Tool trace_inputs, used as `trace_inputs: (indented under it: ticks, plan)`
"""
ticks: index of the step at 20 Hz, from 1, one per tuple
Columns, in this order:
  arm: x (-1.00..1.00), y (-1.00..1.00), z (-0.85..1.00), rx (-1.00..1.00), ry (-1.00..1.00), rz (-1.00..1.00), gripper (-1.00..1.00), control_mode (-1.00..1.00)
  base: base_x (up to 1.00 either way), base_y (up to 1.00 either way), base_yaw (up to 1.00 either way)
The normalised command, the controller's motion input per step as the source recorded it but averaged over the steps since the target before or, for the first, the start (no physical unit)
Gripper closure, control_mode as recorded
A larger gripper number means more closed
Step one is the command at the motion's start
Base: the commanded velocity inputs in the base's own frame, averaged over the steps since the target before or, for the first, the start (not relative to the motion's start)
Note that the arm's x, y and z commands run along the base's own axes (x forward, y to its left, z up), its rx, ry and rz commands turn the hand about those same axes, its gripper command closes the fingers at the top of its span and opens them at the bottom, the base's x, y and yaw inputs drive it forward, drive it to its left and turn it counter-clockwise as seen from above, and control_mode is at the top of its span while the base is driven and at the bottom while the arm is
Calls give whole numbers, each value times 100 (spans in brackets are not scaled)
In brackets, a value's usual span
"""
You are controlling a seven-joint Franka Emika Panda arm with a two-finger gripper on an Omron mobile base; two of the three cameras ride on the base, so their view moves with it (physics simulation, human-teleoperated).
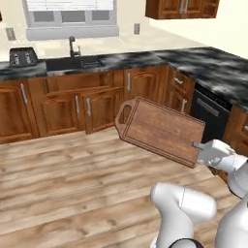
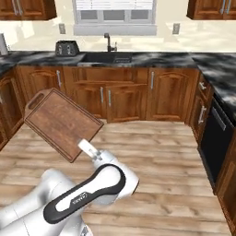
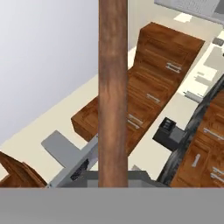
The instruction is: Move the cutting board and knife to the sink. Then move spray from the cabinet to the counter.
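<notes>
Pincer (image 1: 197, 145) clamped on the flat brown wooden cutting board (image 1: 162, 130), held tilted above the floor; dark recessed sink (image 1: 72, 63) at 11 o'clock.

Pale wood-plank floor (image 1: 58, 164) runs up to reddish-brown base cabinets (image 2: 124, 94). Cream walls (image 1: 160, 36) carry a grey-framed window (image 2: 114, 16) with white blinds. A black toaster (image 1: 23, 56) stands beside it, a dark oven (image 2: 215, 138) at right.
</notes>
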Motion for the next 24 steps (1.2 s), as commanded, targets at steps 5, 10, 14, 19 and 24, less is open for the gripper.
trace_inputs:
  ticks: [5,10,14,19,24]
  plan:
    - [0,0,0,0,0,0,100,100,82,55,-44]
    - [0,0,0,0,0,0,100,100,97,100,-25]
    - [0,0,0,0,0,0,100,100,100,100,-17]
    - [0,0,0,0,0,0,100,100,100,96,-1]
    - [0,0,0,0,0,0,100,100,100,79,12]
